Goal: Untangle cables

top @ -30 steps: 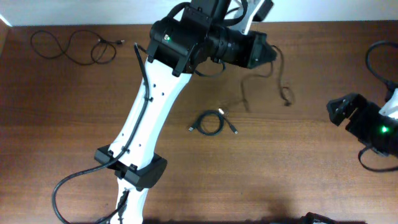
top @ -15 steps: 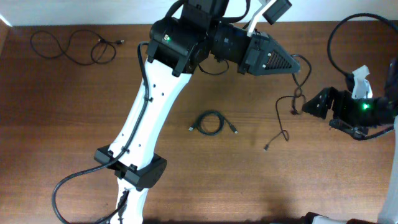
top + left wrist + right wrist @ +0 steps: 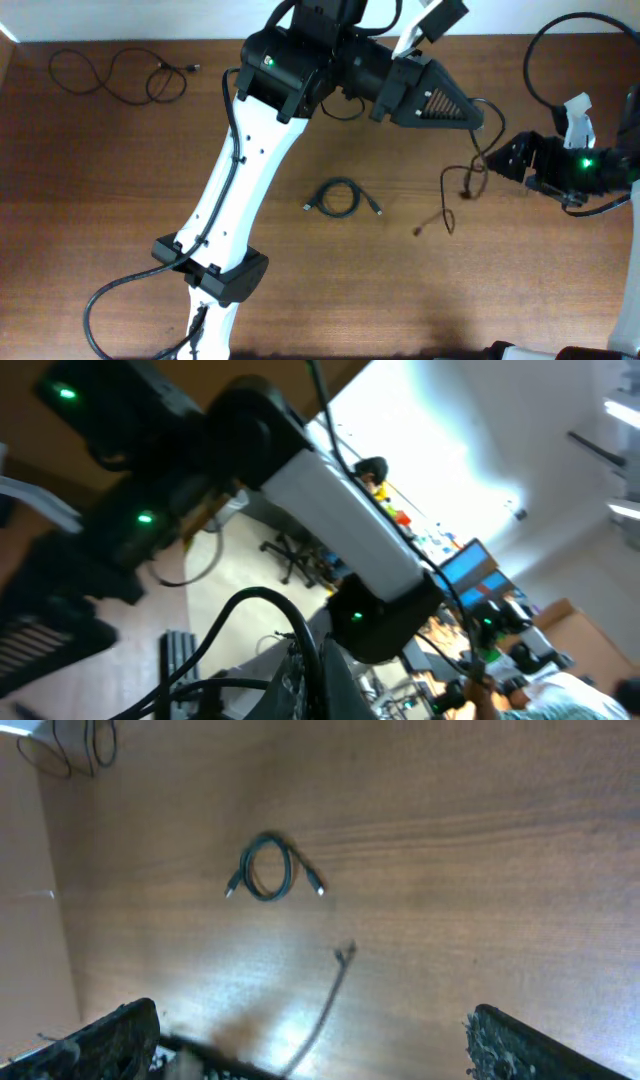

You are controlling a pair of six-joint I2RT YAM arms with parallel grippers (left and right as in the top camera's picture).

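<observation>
We see a loose cable (image 3: pixel 118 76) at the table's (image 3: pixel 90 240) far left, a coiled cable (image 3: pixel 338 197) mid-table, the left gripper (image 3: pixel 476 117) clamped on a dangling cable (image 3: pixel 447 190), and the right gripper (image 3: pixel 503 160) beside it, jaws wide apart.

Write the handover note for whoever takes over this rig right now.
Left gripper: shut on the hanging cable, held up over the right part of the table.
Right gripper: open, close beside that cable, not gripping it.
Other cables: coiled cable mid-table; spread cable at the far left corner.
Done: the three cables are apart from one another.
Left: lay the hanging cable down, then unwind the coiled cable.
</observation>
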